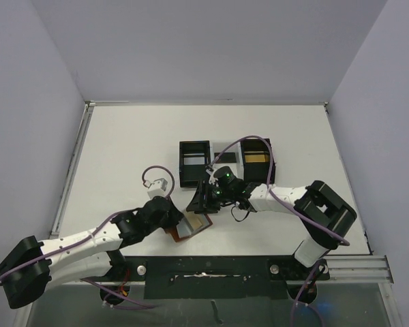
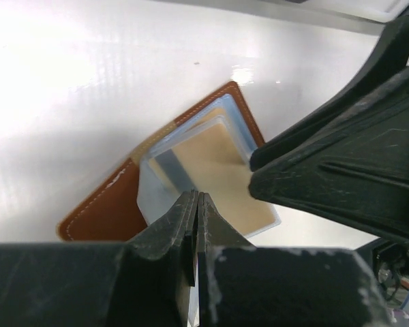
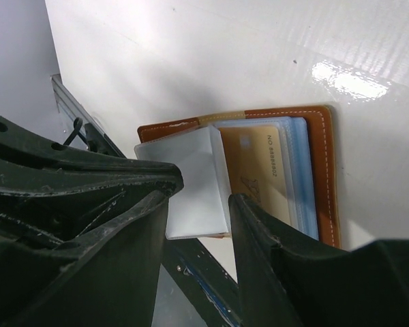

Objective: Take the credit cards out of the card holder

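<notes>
From above, we see the open wallet on the table near its front edge, with both claws meeting over it. Several cards already lie in the tray behind.

Left wrist view: the left claw, pressed together, bears on a clear sleeve — likely pinning the wallet still.

Right wrist view: the right claw is half spread above another card in its pocket — seemingly lining up to pull it.

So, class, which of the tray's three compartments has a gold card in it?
The right-hand compartment: a gold-tan card lies in it; the other two show no gold.
</notes>
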### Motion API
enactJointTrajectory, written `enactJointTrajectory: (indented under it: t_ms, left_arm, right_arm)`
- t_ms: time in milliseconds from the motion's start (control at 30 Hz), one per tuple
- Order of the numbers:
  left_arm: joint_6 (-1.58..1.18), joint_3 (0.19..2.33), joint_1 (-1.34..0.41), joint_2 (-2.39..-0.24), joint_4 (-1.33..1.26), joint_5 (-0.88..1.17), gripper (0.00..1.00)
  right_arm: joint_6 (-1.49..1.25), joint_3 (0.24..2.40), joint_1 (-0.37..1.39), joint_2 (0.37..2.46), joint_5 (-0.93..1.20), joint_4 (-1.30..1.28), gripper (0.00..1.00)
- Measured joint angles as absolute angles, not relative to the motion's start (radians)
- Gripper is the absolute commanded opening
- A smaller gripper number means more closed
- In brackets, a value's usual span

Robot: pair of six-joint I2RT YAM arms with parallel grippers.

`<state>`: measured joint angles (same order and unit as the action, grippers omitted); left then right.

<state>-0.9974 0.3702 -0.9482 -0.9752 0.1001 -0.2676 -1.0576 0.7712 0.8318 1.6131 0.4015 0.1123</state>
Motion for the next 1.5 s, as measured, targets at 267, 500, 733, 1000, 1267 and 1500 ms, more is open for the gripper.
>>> enactJointTrajectory:
  t_ms: [267, 500, 733, 1000, 1267, 1500]
  left_arm:
    - [-1.071, 0.347, -0.948, -0.887, 0.237, -0.365, 0.0]
    - [-1.144, 0.347, -0.948, -0.822, 0.354, -0.442, 0.0]
    - [-1.259, 0.284, -0.948, -0.775, 0.4, -0.457, 0.0]
    - [-1.36, 0.251, -0.947, -0.686, 0.473, -0.479, 0.0]
    - [-1.407, 0.24, -0.947, -0.683, 0.49, -0.484, 0.0]
    - [-1.438, 0.232, -0.946, -0.689, 0.512, -0.49, 0.0]
  right_arm:
    - [-1.092, 0.773, 0.836, 1.671, 0.479, 0.218, 0.41]
    - [-1.113, 0.781, 0.857, 1.714, 0.525, 0.275, 0.39]
    - [-1.12, 0.803, 0.885, 1.737, 0.572, 0.323, 0.37]
    - [-1.121, 0.823, 0.929, 1.774, 0.621, 0.365, 0.35]
    - [-1.12, 0.863, 0.963, 1.822, 0.672, 0.382, 0.35]
    - [-1.12, 0.871, 0.98, 1.831, 0.719, 0.407, 0.34]
